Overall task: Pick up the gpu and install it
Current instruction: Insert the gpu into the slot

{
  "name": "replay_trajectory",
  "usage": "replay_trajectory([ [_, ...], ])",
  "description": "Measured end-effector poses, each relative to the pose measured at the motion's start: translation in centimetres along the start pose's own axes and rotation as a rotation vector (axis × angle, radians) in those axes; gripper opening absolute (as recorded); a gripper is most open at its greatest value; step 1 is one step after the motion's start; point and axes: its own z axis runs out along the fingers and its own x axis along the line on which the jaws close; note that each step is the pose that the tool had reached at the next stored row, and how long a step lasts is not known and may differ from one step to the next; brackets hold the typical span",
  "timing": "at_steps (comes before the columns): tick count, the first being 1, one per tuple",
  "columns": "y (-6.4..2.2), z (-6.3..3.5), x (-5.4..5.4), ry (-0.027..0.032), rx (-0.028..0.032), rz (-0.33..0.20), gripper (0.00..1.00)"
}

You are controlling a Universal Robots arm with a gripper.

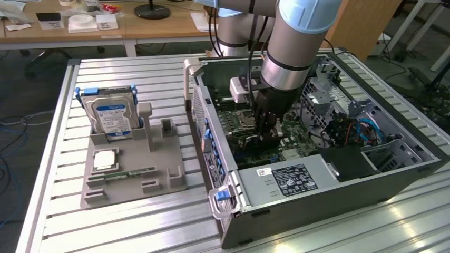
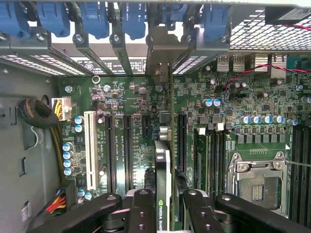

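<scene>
Gripper is down inside the open PC case, over the motherboard. In the wrist view its fingers are pinched on the gpu, held edge-on, with a green-logo label on the top edge. The card runs from the jaws toward 12 o'clock, where its metal bracket sits at the rear slot openings under the blue retention clips.

The card looks lined up over a long expansion slot, between the black slots at 9 o'clock and the memory slots at 3 o'clock. I can't tell whether the edge connector is seated or just resting on the slot.

Risks:
- The grip is at one end only, so pushing down may tilt the card and seat it only partly.
- The bracket could catch on the rear slot frame, jamming the card or flexing the board.
- Sideways offset would put the connector on the slot wall.
- The empty CPU socket is near at 4 o'clock, so a slip could damage it.

Outside the case, the hard drive stands in the grey fixture, untouched.
</scene>
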Motion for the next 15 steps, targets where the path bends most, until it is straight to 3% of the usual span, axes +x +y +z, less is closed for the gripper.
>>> replay_trajectory([
  [15,0.04,0.26,-0.01,0.0002,0.0,0.0,0.26],
])
